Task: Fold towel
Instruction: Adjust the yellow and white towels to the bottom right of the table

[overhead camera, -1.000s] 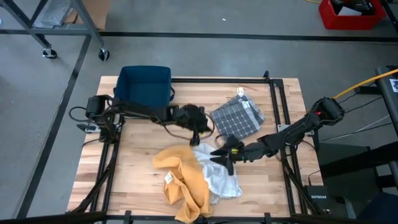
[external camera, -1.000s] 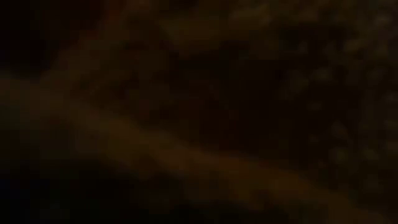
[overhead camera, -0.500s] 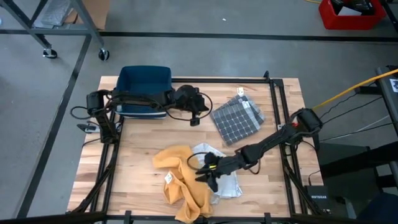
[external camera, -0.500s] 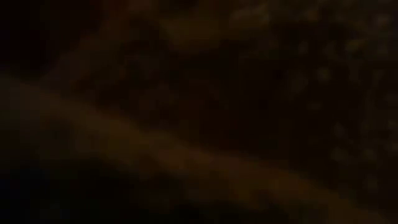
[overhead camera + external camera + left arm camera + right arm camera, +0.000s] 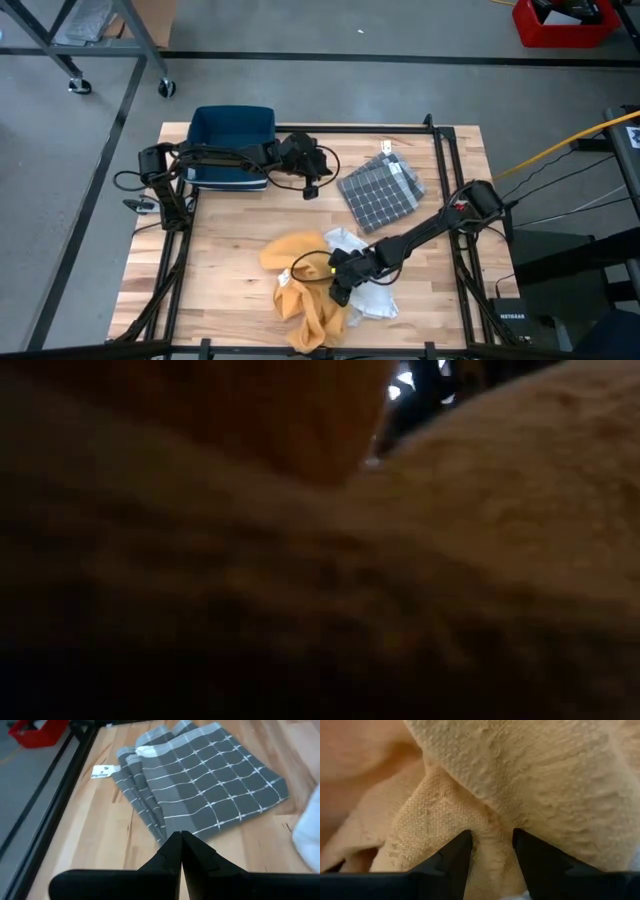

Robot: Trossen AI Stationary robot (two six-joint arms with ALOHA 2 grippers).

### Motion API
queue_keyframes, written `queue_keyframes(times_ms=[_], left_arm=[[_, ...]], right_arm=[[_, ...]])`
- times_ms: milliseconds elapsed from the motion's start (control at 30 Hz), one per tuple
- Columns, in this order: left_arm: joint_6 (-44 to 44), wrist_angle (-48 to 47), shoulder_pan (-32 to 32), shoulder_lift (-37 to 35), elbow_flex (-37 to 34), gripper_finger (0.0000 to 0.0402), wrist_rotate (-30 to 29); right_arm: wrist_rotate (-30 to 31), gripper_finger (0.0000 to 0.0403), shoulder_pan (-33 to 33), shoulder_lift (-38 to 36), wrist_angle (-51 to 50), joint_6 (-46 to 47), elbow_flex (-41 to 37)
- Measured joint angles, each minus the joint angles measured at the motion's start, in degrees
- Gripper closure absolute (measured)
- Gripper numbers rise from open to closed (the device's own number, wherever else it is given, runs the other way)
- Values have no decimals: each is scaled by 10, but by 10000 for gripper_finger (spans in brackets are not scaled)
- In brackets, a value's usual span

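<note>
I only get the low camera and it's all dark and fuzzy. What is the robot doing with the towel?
Observer: The right gripper is down in the crumpled yellow towel, near the middle of the table's front half.
Operator: Did it grab it?
Observer: Its wrist camera shows a ridge of yellow cloth between the two fingers, which stand apart around it.
Operator: Where's the other arm?
Observer: The left gripper waits shut near the back of the wooden table, beside a folded grey checked towel.
Operator: Anything else there?
Observer: A white cloth lies partly under the yellow one, and a blue bin sits at the back left corner.
</note>
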Motion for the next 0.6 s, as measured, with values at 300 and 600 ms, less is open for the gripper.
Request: queue_keyframes(times_ms=[300,600], left_arm=[[71,64,-6,10,0,399,73],[60,113,-4,51,0,399,92]], right_arm=[[-192,238,0,-2,-118,-6,0],[-215,238,2,-42,-330,-4,-4]])
